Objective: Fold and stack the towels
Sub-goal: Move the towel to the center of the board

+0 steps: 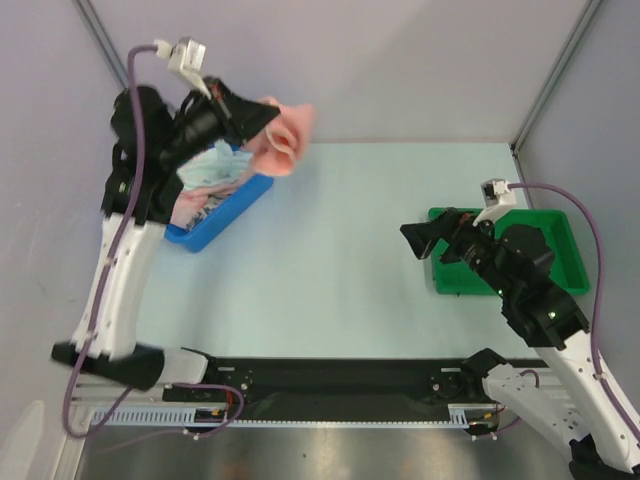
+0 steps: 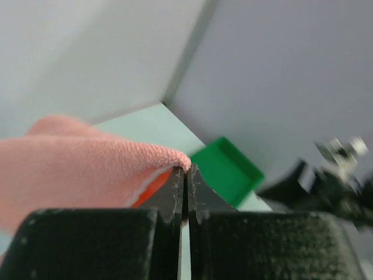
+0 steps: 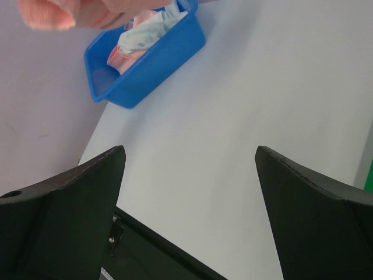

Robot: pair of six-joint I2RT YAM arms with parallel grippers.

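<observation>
**Entry: progress check**

- The left gripper is clamped tight on a pink towel. In the left wrist view the jaws meet with the towel's hem pinched at the tips.
- The pink towel hangs bunched and unfolded in the air, near the far end of the blue bin and off the table.
- The right gripper has its jaws spread wide with nothing between them. It hovers over the table at the left edge of the green tray. Its own camera looks across bare table toward the blue bin.
- The bin holds more towels. A pale patterned towel lies crumpled on top, with another pink cloth showing beneath it. I cannot tell how many more lie underneath.

**Done so far:** one towel is out of the bin and in hand. I see no folded towel and no stack in any view.

**Left to do, as I judge it:** nearly everything.
- The pink towel has to be laid flat on the table, likely with the right gripper helping to spread it, then folded and set down as the base of the stack.
- Each towel in the bin then needs the same handling.

This looks like the very start of the task.
</observation>
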